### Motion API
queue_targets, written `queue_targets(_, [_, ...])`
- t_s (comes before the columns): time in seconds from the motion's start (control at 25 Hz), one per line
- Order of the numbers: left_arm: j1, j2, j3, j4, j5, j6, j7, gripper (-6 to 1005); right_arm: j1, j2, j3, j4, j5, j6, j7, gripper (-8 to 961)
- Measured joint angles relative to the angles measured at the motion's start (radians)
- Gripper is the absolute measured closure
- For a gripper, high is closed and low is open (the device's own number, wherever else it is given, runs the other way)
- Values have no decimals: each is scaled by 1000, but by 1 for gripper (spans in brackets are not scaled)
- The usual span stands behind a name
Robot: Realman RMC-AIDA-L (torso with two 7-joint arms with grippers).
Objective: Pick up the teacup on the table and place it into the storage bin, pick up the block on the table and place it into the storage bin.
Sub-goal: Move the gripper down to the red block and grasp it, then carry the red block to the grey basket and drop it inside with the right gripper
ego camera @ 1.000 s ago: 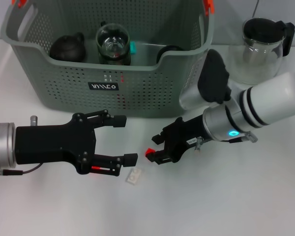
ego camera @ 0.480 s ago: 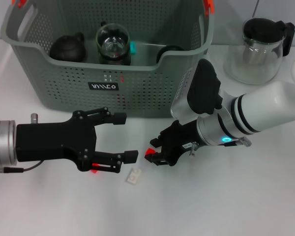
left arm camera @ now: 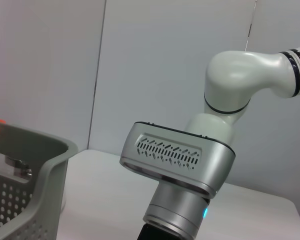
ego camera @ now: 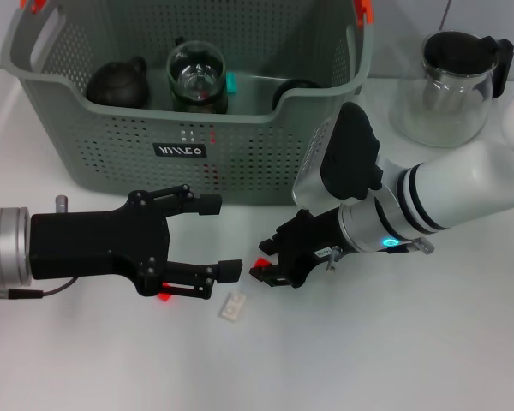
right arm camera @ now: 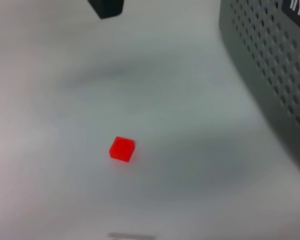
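The small red block (ego camera: 261,262) (right arm camera: 122,149) lies on the white table in front of the storage bin (ego camera: 111,145). My right gripper (ego camera: 266,260) hovers just over the block, open, one black finger on each side of it. The left gripper (ego camera: 219,239) hangs open and empty to the left of the block, well above the table. A glass teacup (ego camera: 197,79) stands inside the grey perforated bin, beside a black teapot (ego camera: 118,83). The left wrist view shows only the right arm's wrist (left arm camera: 177,167) and a corner of the bin (left arm camera: 50,165).
A small white piece (ego camera: 233,306) lies on the table between the two grippers. A glass teapot with a black lid (ego camera: 452,81) stands at the back right. The bin wall (right arm camera: 270,70) is close beside the block.
My right gripper has moved a little left and down toward the red block, with its forearm swinging in over the table. The left gripper has barely shifted.
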State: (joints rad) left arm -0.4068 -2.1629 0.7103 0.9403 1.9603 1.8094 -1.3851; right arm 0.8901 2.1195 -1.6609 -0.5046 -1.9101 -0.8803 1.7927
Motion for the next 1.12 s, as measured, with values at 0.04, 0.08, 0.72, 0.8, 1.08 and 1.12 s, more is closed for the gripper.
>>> queue_targets(0.04, [0,0,0,0,0,0,0,52,0,1,-4,0,0,3,0,527])
queue_targets(0.08, [0,0,0,0,0,0,0,52,1,1,-9,0,0,5,2,527])
queue_targets(0.72, [-9,1,0,-12,1,-7,-2,52,-3,-3,-66,-29,0,9,30,749])
queue_targets(0.8, [-8,5,-2,-11,4,-7,-4,52,-16,-9,-65,-61,0,-2,42,749])
queue_targets(1.08, [2,25,-109,-1,45,9,-5,52,-66,-24,4,-207,-38,-107,78,749])
queue_targets(1.12, [3,28,-137,0,62,10,-4,52,-68,-24,19,-226,-45,-135,83,749])
